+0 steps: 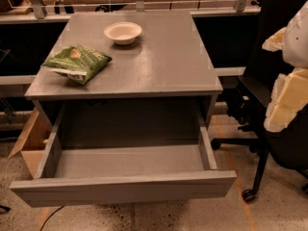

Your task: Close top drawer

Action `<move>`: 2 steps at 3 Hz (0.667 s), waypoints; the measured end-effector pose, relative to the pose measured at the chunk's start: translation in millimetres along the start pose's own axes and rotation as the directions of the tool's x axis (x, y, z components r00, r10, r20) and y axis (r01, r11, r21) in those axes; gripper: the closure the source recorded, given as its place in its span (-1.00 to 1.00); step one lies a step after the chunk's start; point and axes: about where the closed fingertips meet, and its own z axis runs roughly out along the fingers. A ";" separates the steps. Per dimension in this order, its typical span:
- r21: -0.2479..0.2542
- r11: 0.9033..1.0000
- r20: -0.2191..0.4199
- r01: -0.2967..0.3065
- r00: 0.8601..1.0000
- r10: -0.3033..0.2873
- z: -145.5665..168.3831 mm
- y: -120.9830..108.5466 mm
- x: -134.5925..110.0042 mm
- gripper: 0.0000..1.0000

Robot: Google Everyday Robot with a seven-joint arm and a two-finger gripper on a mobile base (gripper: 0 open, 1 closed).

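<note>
The top drawer (pixel 123 189) of the grey cabinet (pixel 159 71) is pulled far out toward me. Its plain handleless front faces me low in the view, and its inside (pixel 127 160) holds nothing. The two lower drawer fronts are hidden behind it. My gripper (pixel 287 100) shows as cream and white parts at the right edge. It is up beside the cabinet's right side, well to the right of the drawer and above its front, touching nothing.
A white bowl (pixel 123 32) and a green snack bag (pixel 77 62) lie on the cabinet top. A black office chair (pixel 269 129) stands close on the right, behind my gripper. A cardboard box (pixel 29 141) sits on the floor at the left. Desks run along the back.
</note>
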 end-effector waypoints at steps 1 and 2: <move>-0.001 1.000 -0.001 -0.001 1.000 0.001 0.6 0.4 0.1 -1.00; -0.060 0.996 -0.036 -0.066 0.997 0.063 27.9 20.0 6.6 -1.00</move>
